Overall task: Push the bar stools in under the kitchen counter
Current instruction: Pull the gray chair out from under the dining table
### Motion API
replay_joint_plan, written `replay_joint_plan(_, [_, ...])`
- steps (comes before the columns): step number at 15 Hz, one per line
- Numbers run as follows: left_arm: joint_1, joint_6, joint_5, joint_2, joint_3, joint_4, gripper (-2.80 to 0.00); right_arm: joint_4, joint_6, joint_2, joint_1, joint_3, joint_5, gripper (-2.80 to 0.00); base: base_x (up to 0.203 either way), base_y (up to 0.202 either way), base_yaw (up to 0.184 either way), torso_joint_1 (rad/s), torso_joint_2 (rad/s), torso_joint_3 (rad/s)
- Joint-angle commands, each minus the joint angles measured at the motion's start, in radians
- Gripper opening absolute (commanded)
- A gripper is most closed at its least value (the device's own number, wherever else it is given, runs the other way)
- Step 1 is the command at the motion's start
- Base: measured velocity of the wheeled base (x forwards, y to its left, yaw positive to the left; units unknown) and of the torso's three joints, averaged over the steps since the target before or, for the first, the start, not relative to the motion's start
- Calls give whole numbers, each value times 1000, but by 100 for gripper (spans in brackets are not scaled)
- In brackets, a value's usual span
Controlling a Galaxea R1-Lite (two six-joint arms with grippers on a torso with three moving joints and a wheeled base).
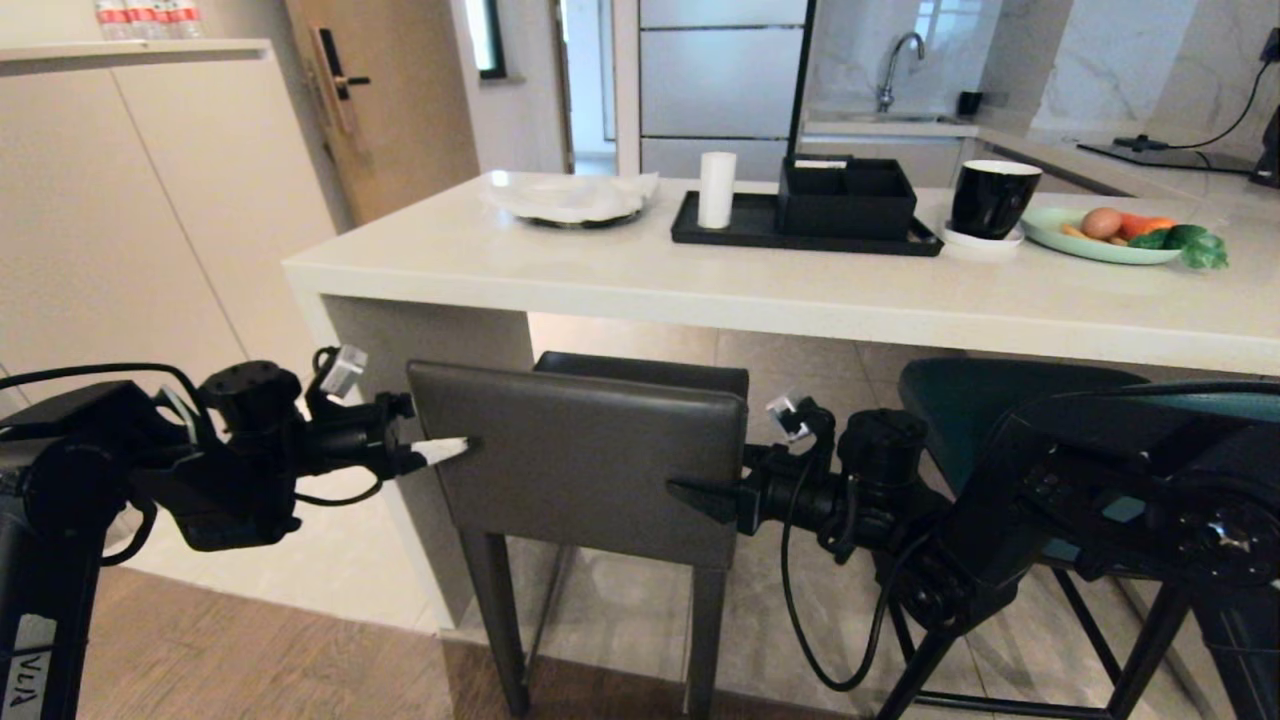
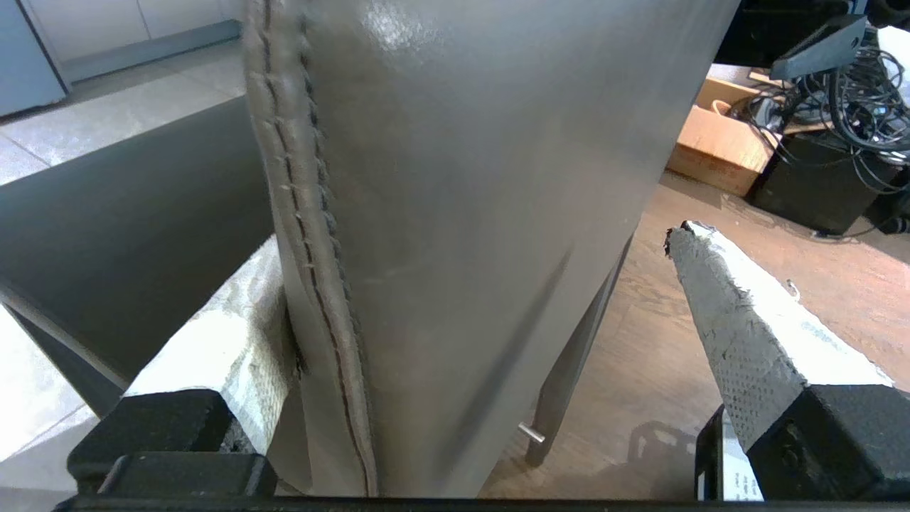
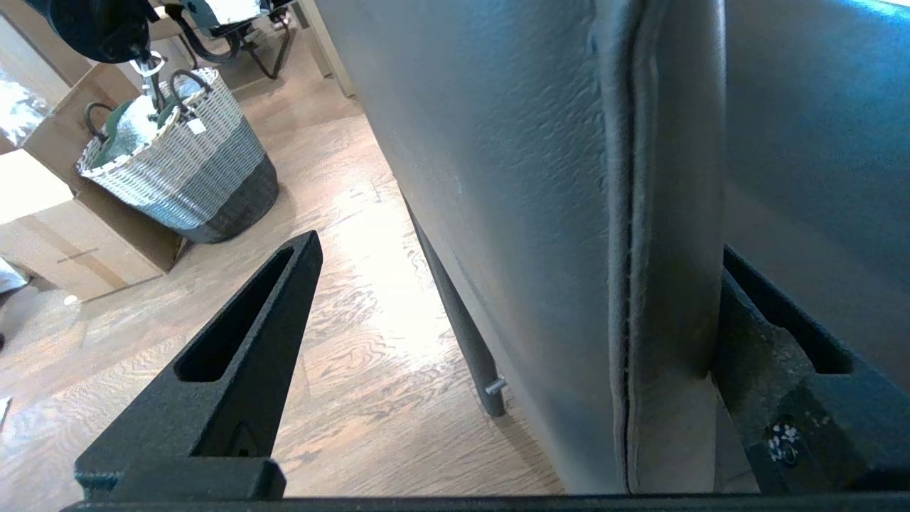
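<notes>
While both wide-open end effectors straddle the grey stool's (image 1: 590, 450) backrest edges, left end effector (image 1: 440, 452) mid-left, right end effector (image 1: 700, 495) centre, the teal stool (image 1: 960, 400) sits right under the bench (image 1: 640, 280).

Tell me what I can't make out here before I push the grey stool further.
- Grey stool feet: head view, cut off by the bottom edge.
- Its seat rear: head view, hidden by the backrest.
- Teal stool: head view, mostly hidden behind the right arm.
- Inner finger of left gripper and of right gripper: head view, behind the backrest.
</notes>
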Motion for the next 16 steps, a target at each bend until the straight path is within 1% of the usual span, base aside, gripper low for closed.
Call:
replay_joint_plan(1, [-3, 3, -10, -3, 8, -9, 0, -8, 0, -6, -1, 3, 3, 0, 0, 0, 0, 0, 0, 0])
replay_joint_plan(3, [-6, 5, -8, -4, 12, -10, 0, -8, 0, -8, -1, 3, 3, 0, -108, 0, -2, 8, 3, 2])
replay_joint_plan(6, [-7, 3, -8, -3, 11, -11, 0, -8, -1, -8, -1, 3, -14, 0, -193, 0, -3, -1, 2, -2])
replay_joint_plan(16, [-17, 3, -7, -12, 15, -11, 0, -9, 0, -7, -2, 3, -25, 0, -194, 0, -2, 2, 3, 2])
